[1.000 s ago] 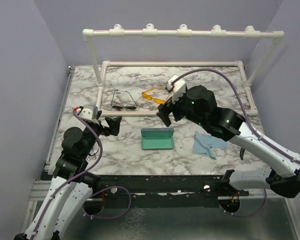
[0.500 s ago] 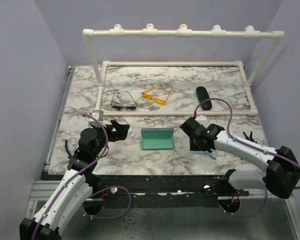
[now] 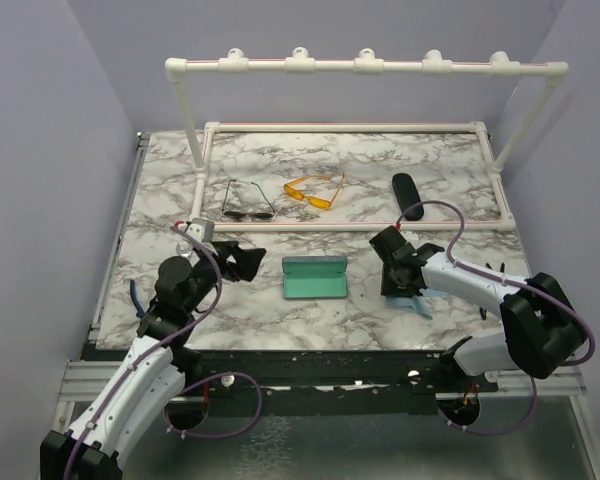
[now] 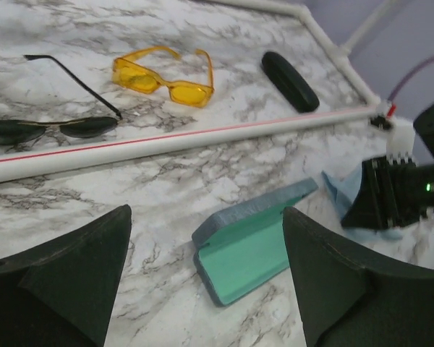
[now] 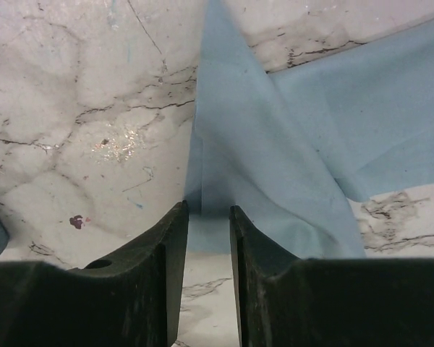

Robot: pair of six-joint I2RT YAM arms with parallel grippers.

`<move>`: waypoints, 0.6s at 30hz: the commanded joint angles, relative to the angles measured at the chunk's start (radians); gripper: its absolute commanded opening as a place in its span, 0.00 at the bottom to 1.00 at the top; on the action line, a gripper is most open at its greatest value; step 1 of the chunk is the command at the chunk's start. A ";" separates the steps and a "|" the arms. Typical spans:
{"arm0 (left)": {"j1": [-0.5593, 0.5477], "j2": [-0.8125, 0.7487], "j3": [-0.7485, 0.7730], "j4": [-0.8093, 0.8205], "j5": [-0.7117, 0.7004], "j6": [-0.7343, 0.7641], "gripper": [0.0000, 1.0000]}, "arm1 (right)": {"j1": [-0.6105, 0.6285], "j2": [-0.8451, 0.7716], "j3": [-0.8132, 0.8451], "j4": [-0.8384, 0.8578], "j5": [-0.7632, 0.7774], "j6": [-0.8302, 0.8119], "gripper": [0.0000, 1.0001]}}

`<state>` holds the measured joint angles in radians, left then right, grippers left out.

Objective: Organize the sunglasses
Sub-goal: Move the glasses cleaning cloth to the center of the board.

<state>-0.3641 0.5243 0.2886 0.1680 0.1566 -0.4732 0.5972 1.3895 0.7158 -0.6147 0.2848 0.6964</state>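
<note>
The sunglasses lie beyond the white pipe rail: a dark wire pair (image 3: 248, 203) (image 4: 50, 124) on the left and a yellow-orange pair (image 3: 312, 192) (image 4: 163, 76) beside it. Neither gripper touches them. My left gripper (image 3: 238, 262) (image 4: 206, 217) is wide open and empty, well above the table, facing the open grey-blue case (image 3: 315, 278) (image 4: 257, 242) with its green lining. My right gripper (image 3: 398, 280) (image 5: 207, 213) points down on the blue cloth (image 3: 421, 303) (image 5: 289, 144). Its jaws are drawn close with a narrow gap, and the cloth's corner lies between the tips.
A black oval case (image 3: 408, 196) (image 4: 289, 79) lies shut at the back right, beyond the rail (image 3: 300, 227). A tall white pipe frame (image 3: 365, 66) spans the back. The table's near edge runs beneath both arms.
The right arm swung back from beside the yellow pair down onto the blue cloth, and its jaws narrowed. The left gripper moved right toward the open case.
</note>
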 commanded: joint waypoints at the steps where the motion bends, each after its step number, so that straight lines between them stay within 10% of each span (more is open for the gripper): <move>1: -0.002 0.157 0.140 -0.032 0.337 0.427 0.84 | -0.025 -0.009 0.002 0.045 -0.034 -0.020 0.34; 8: -0.065 0.605 0.510 -0.694 0.395 1.225 0.92 | -0.041 -0.034 -0.042 0.060 -0.015 -0.010 0.30; 18: -0.216 0.980 0.769 -0.834 0.296 1.348 0.89 | -0.048 -0.009 -0.018 0.052 0.005 -0.086 0.13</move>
<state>-0.5213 1.4235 0.9867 -0.5247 0.4793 0.7654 0.5552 1.3705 0.6907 -0.5697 0.2718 0.6525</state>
